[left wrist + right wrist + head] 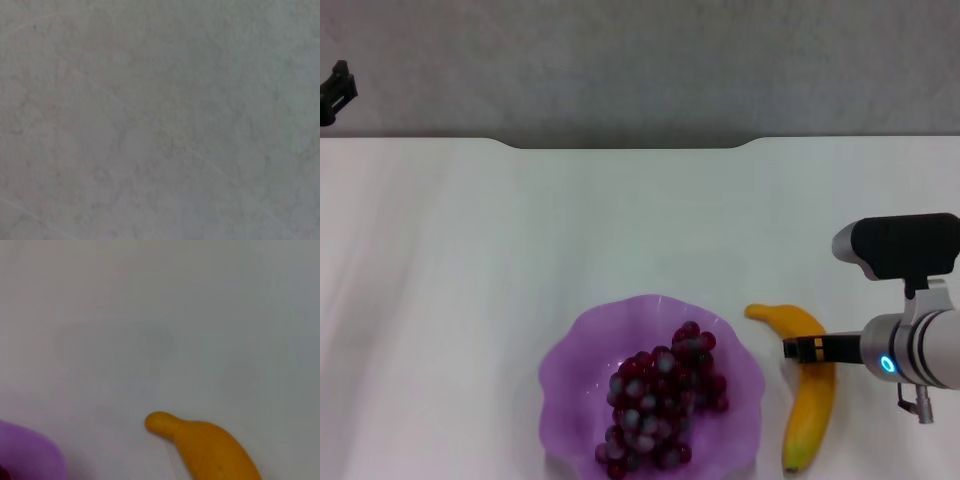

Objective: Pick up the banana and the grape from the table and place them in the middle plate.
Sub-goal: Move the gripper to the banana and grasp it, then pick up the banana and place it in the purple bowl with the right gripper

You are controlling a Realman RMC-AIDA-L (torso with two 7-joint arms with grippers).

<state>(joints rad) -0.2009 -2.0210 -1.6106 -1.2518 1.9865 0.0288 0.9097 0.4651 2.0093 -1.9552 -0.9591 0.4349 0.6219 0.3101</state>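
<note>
The banana (810, 412) lies on the white table (620, 220), just right of the purple scalloped plate (572, 352). The grape bunch (660, 402) lies inside the plate. My right gripper (803, 349) reaches in from the right and sits over the banana's upper part, near its curved end. The right wrist view shows the banana's end (212, 447) and a bit of the plate's rim (30, 455). My left gripper (332, 92) is parked at the far left, beyond the table's far edge.
The table's far edge has a rounded notch (625, 146), with grey floor behind it. The left wrist view shows only a plain grey surface.
</note>
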